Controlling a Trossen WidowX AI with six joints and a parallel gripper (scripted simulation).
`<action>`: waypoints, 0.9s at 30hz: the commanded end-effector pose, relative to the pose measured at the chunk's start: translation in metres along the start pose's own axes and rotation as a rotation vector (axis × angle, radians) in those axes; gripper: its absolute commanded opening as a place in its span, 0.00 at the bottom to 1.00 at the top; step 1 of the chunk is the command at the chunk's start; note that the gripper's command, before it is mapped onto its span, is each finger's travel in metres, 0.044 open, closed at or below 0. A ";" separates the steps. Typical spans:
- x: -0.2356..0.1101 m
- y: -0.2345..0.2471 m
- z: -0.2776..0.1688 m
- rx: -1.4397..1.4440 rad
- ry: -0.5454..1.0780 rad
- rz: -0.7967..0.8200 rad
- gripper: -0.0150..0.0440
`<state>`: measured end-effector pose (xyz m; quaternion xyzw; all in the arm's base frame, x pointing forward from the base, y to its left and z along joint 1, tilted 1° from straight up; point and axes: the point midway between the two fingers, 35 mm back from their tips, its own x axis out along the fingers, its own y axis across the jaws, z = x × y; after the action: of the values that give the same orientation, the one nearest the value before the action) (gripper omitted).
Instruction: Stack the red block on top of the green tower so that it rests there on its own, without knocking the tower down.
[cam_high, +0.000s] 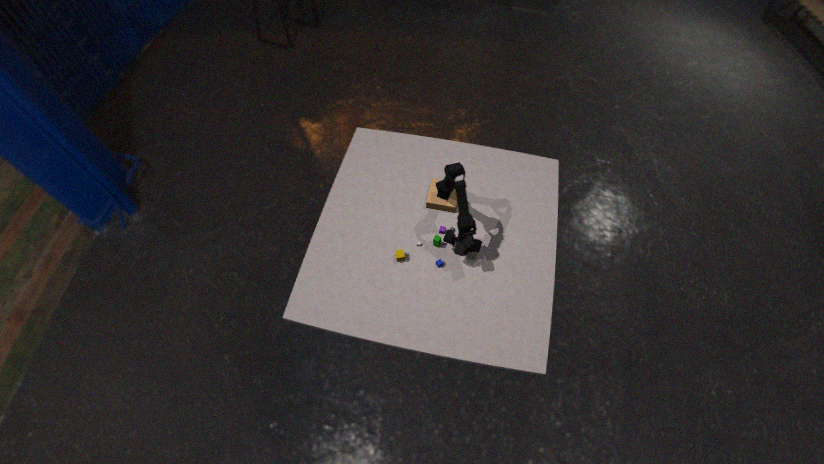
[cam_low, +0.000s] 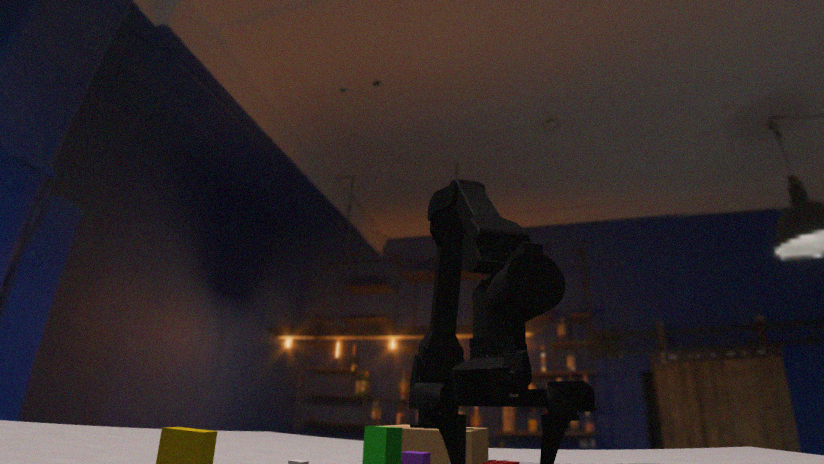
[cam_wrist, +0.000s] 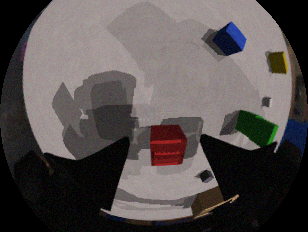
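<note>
The red block sits on the white mat. It is hidden under the arm in the top view. My gripper is open and points down over the red block, with one finger on each side in the wrist view. A gap shows between the block and each finger there; the fingertips' exact height is unclear. The green tower stands upright beside the gripper, outside the finger on the wrist view's right, with nothing on top.
A blue block, a yellow block, a small white block and a purple block lie around the tower. The arm's wooden base is behind.
</note>
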<state>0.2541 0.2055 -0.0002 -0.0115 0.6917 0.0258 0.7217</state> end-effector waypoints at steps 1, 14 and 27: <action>0.000 0.001 0.000 0.005 0.002 0.004 0.82; 0.000 0.001 0.000 0.005 0.002 0.004 0.41; -0.050 0.000 0.000 0.005 0.002 0.004 0.25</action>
<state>0.2508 0.2030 0.0305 -0.0153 0.6975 0.0218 0.7161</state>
